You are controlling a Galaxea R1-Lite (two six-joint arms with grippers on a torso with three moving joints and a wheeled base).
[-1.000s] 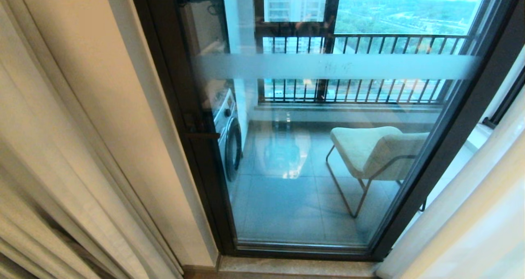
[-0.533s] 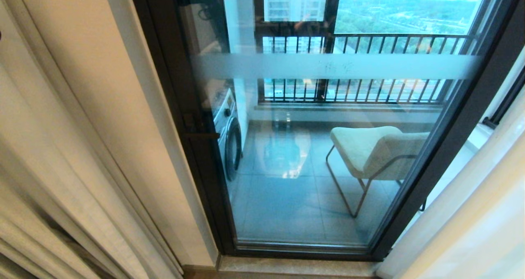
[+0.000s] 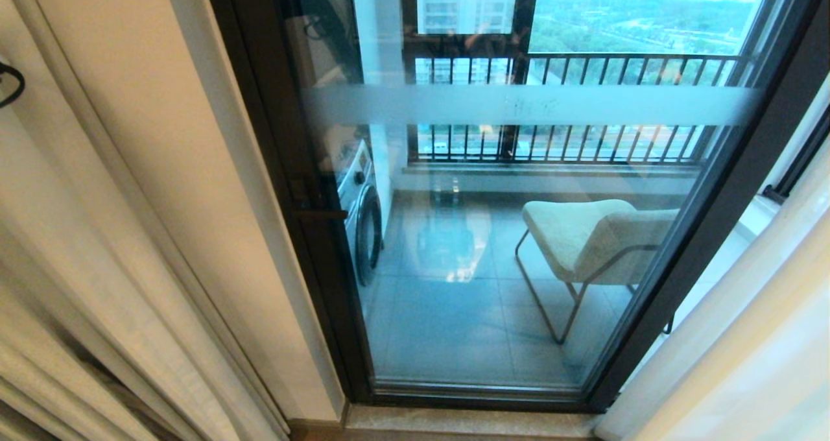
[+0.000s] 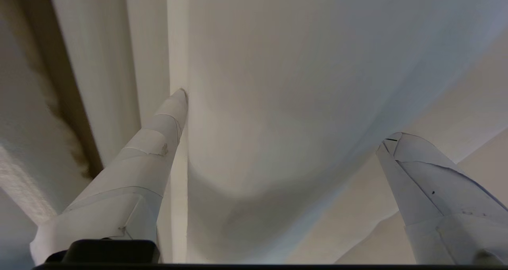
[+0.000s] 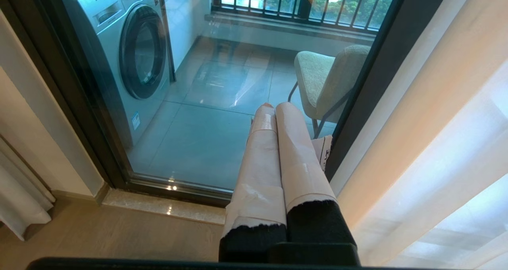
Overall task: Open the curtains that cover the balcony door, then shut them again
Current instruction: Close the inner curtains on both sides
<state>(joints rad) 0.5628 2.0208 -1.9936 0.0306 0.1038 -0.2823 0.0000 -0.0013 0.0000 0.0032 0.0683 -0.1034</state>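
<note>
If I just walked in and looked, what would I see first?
Probably the balcony door, big clear glass in a dark frame right in the middle, with a cream chair and a silver washing machine on the balcony behind it. The curtains are pulled off to both sides. On the left, the left gripper has its fingers spread wide around a fold of curtain.

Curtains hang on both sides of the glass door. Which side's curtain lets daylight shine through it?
The curtain at the robot's right does: it is thin and glows pale with daylight. The curtain at the left is thick, opaque cream-beige, in heavy pleats beside the balcony door.
</note>
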